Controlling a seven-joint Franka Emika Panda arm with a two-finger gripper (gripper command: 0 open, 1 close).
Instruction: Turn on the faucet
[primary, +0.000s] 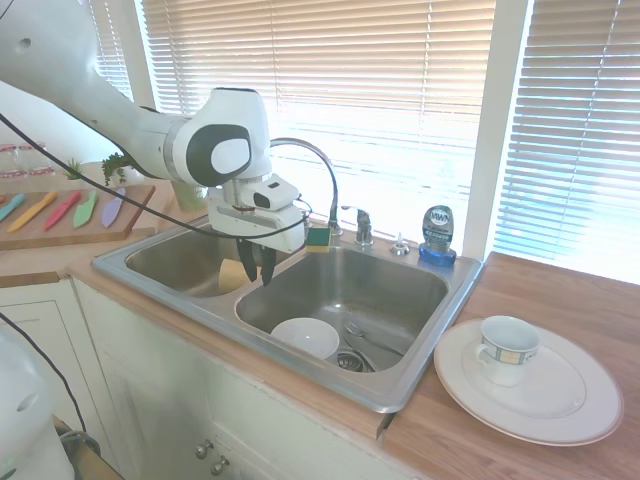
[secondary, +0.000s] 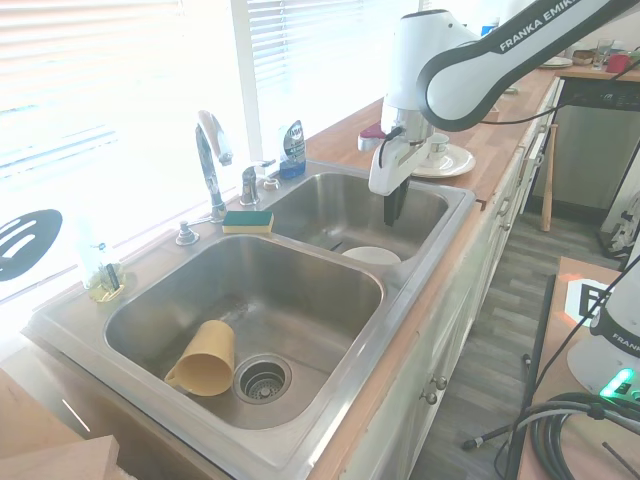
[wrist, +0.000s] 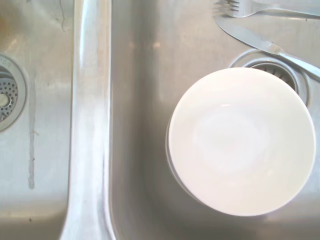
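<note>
Hanging over the double sink (primary: 455, 290), near the ridge that divides its two basins, our gripper (primary: 257, 270) is pointing straight down with its dark fingers drawn close together and nothing between them. We are seeing the faucet (primary: 318, 172) at the back rim of the sink, behind the divider, its thin arched spout curving out toward the basins and its short lever handle (primary: 362, 226) standing just beside it; the gripper is hanging well apart from both, nearer the front edge. In the wrist view we are looking down on a white bowl (wrist: 242, 141) sitting in the basin next to a drain, with a knife (wrist: 267, 46) and a fork (wrist: 260, 7) lying just beyond it. A yellow-green sponge (secondary: 247, 220) is resting on the rim by the faucet's base, and a tan cup (secondary: 204, 358) is lying on its side in the other basin. A blue soap bottle (primary: 438, 234) is standing at the sink's back corner, and a mug (primary: 505, 349) is sitting on a white plate (primary: 580, 400) on the wooden counter.
</note>
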